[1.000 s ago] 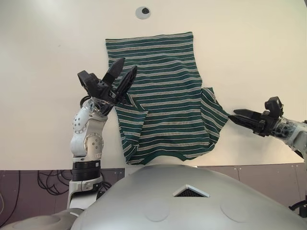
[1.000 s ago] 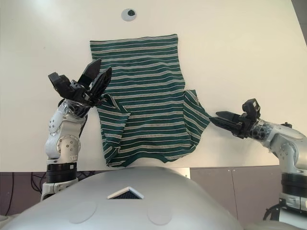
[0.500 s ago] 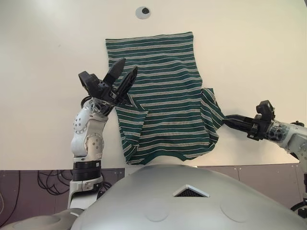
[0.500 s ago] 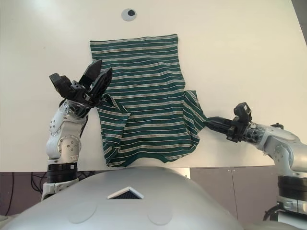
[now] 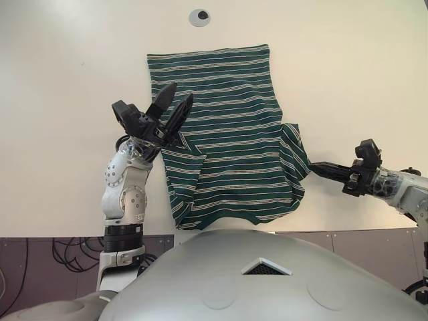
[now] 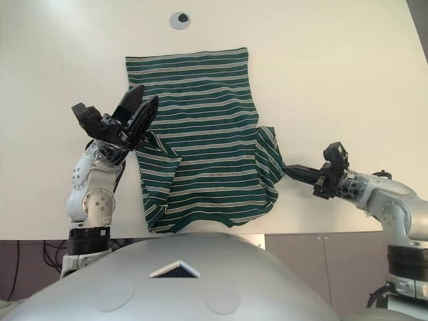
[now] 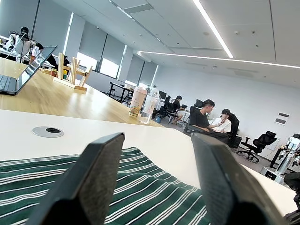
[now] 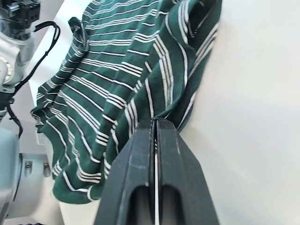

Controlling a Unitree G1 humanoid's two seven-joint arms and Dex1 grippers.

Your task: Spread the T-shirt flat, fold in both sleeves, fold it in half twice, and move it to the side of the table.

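The dark green, white-striped fabric T-shirt (image 5: 227, 134) is lying in the middle of the white tabletop (image 5: 67, 67). The left gripper (image 5: 179, 93) is hovering above its left edge, 2 fingers apart. The right gripper (image 5: 313, 165), fingers pressed together, is touching its bunched right sleeve.

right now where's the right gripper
In the eye views the right gripper is at right, shut tips at the bunched right edge of the T-shirt, over the table.
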